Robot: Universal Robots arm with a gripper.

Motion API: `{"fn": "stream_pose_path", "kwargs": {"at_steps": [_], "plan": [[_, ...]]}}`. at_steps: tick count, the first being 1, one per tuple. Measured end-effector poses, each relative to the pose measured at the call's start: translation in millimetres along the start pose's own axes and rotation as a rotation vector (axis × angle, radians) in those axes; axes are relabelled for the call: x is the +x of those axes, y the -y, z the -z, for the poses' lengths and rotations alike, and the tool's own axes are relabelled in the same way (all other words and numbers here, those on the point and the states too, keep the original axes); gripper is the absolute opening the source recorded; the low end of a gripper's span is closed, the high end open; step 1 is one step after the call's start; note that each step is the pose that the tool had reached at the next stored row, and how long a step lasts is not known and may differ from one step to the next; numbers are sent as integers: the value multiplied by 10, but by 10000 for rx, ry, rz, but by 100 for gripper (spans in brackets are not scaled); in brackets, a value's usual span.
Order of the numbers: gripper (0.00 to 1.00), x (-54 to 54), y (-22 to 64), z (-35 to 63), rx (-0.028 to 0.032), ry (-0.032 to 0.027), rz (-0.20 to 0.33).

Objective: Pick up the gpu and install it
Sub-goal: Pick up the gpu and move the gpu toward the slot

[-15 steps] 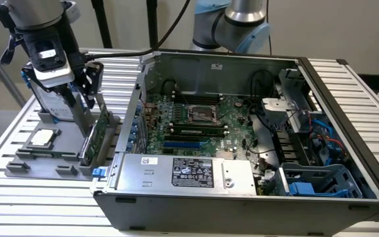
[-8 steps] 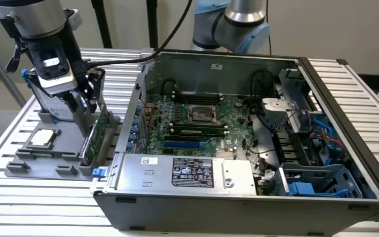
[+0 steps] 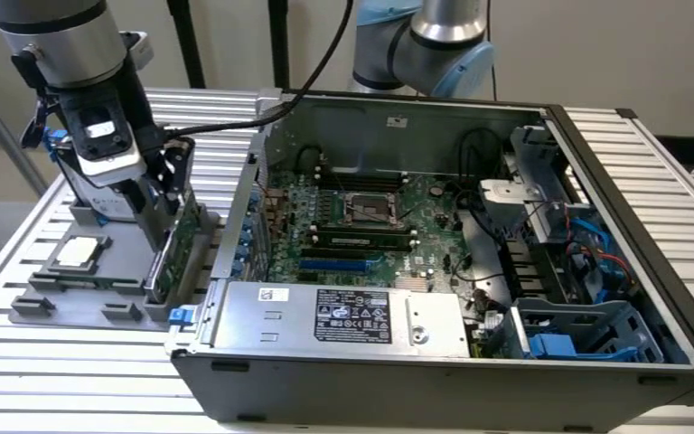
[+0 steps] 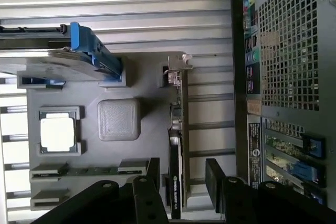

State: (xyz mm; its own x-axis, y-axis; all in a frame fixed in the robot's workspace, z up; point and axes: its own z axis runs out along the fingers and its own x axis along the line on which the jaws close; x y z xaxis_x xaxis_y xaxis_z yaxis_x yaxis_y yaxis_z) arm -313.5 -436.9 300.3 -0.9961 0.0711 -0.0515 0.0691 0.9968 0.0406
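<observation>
Just before the grasp: fingers straddle the gpu

Seen from the room, the gripper hangs at the exterior view's left, over a gray holder tray on the slatted bench. The gpu stands on edge in that tray, beside the open computer case, not yet lifted. From the wrist camera, the fingers are apart, one on each side of the gpu, with a gap showing at both faces. This looks like the pick-up step; installing has not begun. A sound grasp calls for the fingers to meet both flat faces squarely while the gpu stays upright.
</observation>
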Motion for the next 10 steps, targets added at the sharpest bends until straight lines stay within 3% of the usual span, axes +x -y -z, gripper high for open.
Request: {"fn": "stream_pose_path", "kwargs": {"at_steps": [10], "plan": [[100, 33, 10, -180, -1, 13, -3]]}}
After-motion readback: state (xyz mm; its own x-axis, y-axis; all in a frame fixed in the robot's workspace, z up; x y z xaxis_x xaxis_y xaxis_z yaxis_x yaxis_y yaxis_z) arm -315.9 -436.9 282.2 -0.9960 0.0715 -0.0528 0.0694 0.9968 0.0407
